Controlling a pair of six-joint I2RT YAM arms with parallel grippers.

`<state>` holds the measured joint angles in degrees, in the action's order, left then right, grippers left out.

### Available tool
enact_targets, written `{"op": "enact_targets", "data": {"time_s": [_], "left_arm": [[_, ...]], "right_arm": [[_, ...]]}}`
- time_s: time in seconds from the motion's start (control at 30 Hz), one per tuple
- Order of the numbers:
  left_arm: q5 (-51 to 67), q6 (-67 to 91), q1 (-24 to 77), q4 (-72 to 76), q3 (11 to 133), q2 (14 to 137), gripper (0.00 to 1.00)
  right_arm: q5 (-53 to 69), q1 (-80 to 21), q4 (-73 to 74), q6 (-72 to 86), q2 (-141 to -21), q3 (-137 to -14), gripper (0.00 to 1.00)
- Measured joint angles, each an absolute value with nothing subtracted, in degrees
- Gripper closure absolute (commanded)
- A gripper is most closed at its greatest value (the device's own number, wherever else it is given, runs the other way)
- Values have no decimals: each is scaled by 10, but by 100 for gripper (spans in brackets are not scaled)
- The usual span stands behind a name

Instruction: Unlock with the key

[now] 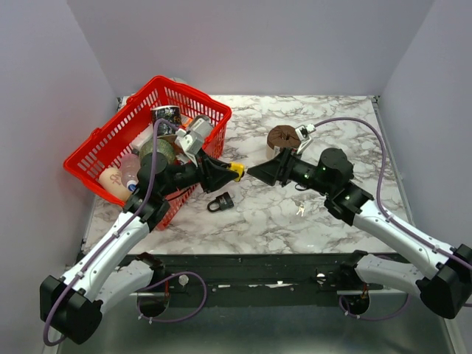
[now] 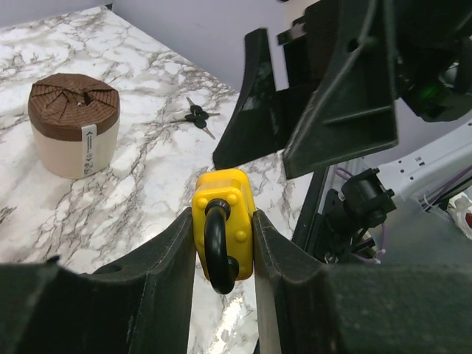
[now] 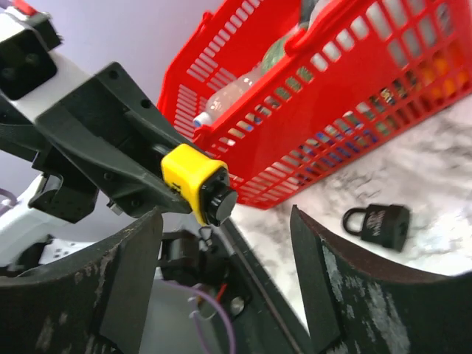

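Keys apart from right tool (image 1: 252,172)

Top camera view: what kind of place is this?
Likely a robot lab test booth: plain grey walls box in a marble-look table, with the left arm and right arm bolted at its near edge.

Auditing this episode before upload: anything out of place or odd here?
The keys lie loose on the marble table beside the right arm, in neither claw. The right claw is open and empty, facing the yellow padlock clamped in the left claw. Nothing looks spilled or damaged.
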<state>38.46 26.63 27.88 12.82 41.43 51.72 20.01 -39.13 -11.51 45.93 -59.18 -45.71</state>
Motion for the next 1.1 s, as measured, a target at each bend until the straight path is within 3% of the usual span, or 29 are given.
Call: {"op": "enact_targets", "data": {"time_s": [0.33, 1.1], "left_arm": [[406, 263, 279, 154, 414, 510, 100], [419, 264, 279, 178, 396, 510, 100]], "right_arm": [[225, -390, -138, 540, -621, -449, 28], [224, -389, -131, 559, -642, -449, 31]]}}
